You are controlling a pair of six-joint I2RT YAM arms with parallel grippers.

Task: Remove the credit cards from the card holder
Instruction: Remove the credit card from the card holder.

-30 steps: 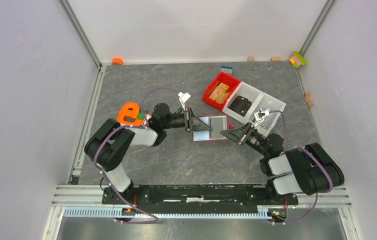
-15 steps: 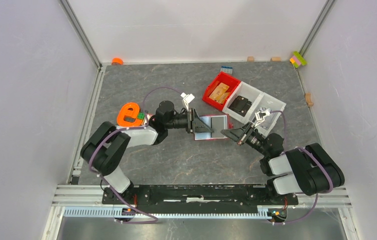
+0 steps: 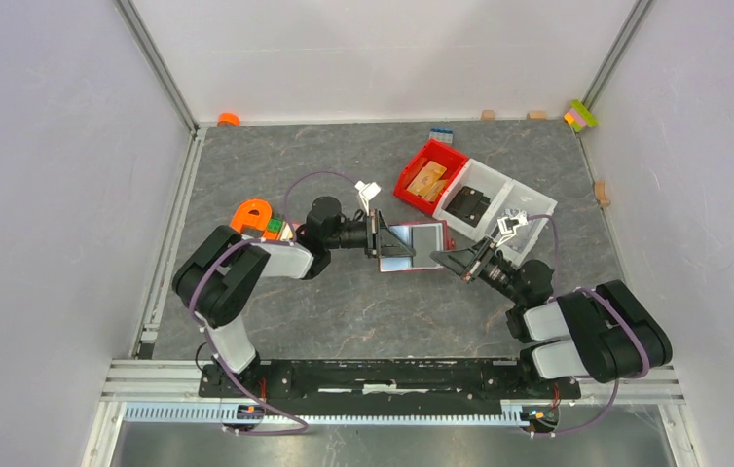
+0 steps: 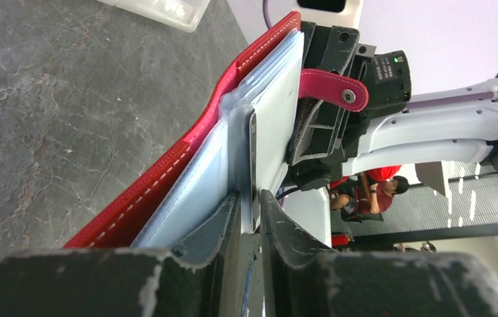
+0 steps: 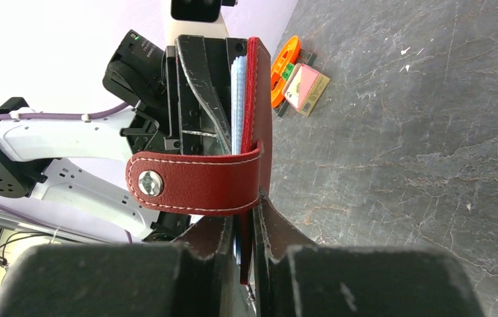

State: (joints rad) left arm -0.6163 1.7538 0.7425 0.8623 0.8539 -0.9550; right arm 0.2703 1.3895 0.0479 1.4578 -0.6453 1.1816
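Between the arms, the card holder [image 3: 416,249] is clamped by the right tool [image 3: 444,261] — a card, once pinched in the left tool [image 4: 251,201], is best drawn straight out.

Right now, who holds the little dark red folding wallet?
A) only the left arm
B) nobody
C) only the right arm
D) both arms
C: the right fingers pinch one end of the dark red folding card holder, and the left fingers have not yet closed on the other.
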